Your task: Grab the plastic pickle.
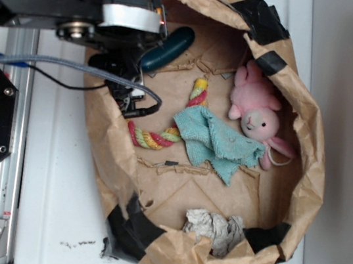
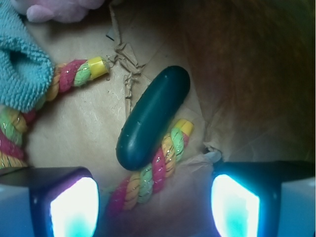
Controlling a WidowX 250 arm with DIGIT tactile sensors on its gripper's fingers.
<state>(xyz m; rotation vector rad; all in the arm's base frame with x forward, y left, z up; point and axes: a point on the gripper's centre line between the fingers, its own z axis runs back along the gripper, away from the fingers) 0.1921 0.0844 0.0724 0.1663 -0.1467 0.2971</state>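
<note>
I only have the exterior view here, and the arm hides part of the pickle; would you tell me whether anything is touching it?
Observer: Yes. In the wrist view the plastic pickle has one end of the rope ring lying against its lower side.
Operator: Thank you. Is the gripper open?
Observer: The gripper is open, its two fingers wide apart at the bottom of the wrist view, with the pickle's near end just above the gap.
Operator: Is the pickle lined up with the gap?
Observer: It lies diagonally, far end tilted to the right in the wrist view, on the brown paper.
</note>
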